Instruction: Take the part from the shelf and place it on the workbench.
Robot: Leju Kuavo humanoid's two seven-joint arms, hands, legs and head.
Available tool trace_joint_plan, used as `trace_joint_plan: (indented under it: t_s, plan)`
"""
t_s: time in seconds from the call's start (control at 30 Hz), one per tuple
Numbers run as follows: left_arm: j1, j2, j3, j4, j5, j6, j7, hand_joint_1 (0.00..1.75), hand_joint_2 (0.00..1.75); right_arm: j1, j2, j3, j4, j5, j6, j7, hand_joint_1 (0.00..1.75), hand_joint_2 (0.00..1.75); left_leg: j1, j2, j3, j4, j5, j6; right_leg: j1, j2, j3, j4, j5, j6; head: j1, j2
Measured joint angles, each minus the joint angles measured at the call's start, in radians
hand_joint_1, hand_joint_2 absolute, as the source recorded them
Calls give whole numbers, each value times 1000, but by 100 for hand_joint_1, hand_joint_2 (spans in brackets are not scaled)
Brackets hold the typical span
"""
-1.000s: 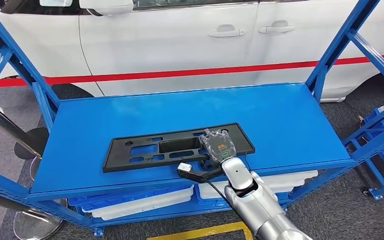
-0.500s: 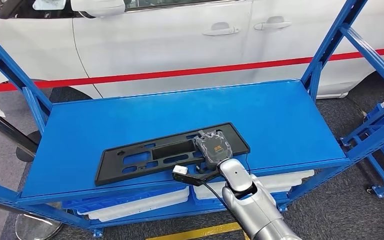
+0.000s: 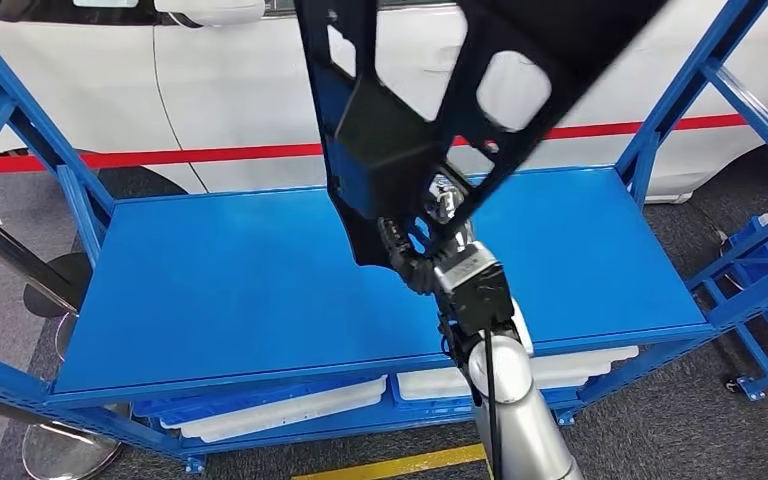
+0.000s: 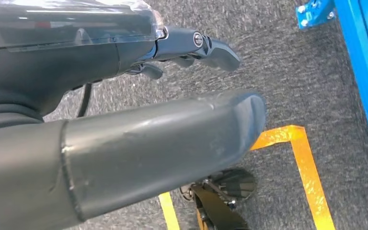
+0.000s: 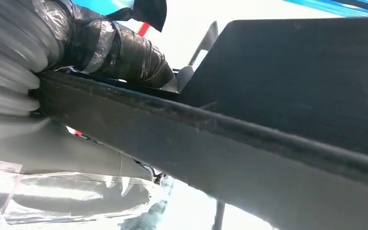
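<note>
Above the blue shelf, I see my right hand gripping the part by its lower edge: a long, flat black plastic panel with cut-out openings, raised, tilted. My left hand hangs empty, fingers apart

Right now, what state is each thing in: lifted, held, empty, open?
Black part: lifted off the shelf, tilted up near the camera.
Right hand: gripping the part's lower edge.
Left hand: holding nothing, above the floor.
Blue shelf: top surface bare.
</note>
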Motion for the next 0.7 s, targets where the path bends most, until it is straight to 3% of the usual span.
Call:
trace_joint_plan:
  t_s: [0.07, 0.13, 0.27, 0.33, 0.4, 0.43, 0.47, 0.5, 0.57, 0.6, 0.63, 0.7]
  plan:
    - [0, -1, 5, 0, 1, 0, -1, 0, 0, 6, -1, -5, -34, -24, 0, -12, 175, 175, -2, 0, 7, 2, -6, -5, 3, 0, 65, -136, 71, -11, 0, 0]
    - [-1, -2, 11, 0, 4, 1, -2, 0, 0, 11, -1, -6, -62, -38, 0, -22, 175, 175, -6, 0, 8, 4, -11, -13, 9, 1, 106, -224, 98, -21, 0, 0]
    - [-1, -2, 23, 0, 10, 1, -9, 0, 0, 25, -7, -6, -101, -60, -3, -33, 175, 175, -5, 1, 7, 13, -26, -34, 6, 1, 115, -247, 99, -39, 0, 0]
    - [-1, 0, 25, 0, 11, 2, -14, 0, 0, 31, -10, -6, -111, -68, -5, -35, 175, 175, -3, 1, -25, 91, -75, -42, 1, -2, 122, -255, 101, -50, 0, 0]
    - [0, 0, 28, 0, 15, 4, -14, 0, 0, 44, -14, -6, -113, -70, -9, -35, 175, 175, -1, 1, -87, 224, -135, -50, 2, -4, 123, -256, 100, -55, 0, 0]
    - [1, -1, 31, 0, 18, 5, -11, 0, 0, 53, -17, -6, -113, -69, -11, -35, 175, 175, 0, 1, -112, 272, -148, -52, 3, -5, 124, -255, 99, -56, 0, 0]
    - [1, -1, 35, 0, 23, 7, -8, 0, 0, 63, -20, -6, -113, -68, -12, -35, 175, 175, 0, 1, -121, 284, -140, -53, 3, -4, 124, -254, 98, -56, 0, 0]
    - [1, 0, 40, 0, 27, 9, -4, 0, 0, 71, -22, -6, -113, -67, -13, -35, 175, 175, 0, 1, -113, 263, -116, -52, 3, -3, 126, -253, 96, -56, 0, 0]
    - [1, 0, 47, -1, 31, 11, 1, 0, 0, 81, -25, -6, -113, -66, -12, -34, 175, 175, -1, 2, -55, 132, -42, -44, 3, -1, 129, -249, 91, -51, 0, 0]
    - [0, 1, 49, -1, 33, 12, 3, 0, 0, 85, -26, -6, -113, -68, -12, -34, 175, 175, -3, 1, -27, 71, -19, -39, 5, -1, 129, -245, 88, -47, 0, 0]
    - [-1, 1, 51, -1, 35, 12, 4, 0, 0, 92, -29, -6, -113, -71, -9, -34, 175, 175, -5, 1, -8, 27, -6, -34, 6, -1, 128, -242, 86, -42, 0, 0]
    - [-2, 1, 57, -1, 42, 13, 6, 0, 0, 115, -35, -5, -113, -86, -1, -34, 175, 175, -9, -2, -1, 7, -6, -26, 8, -2, 126, -242, 86, -32, 0, 0]
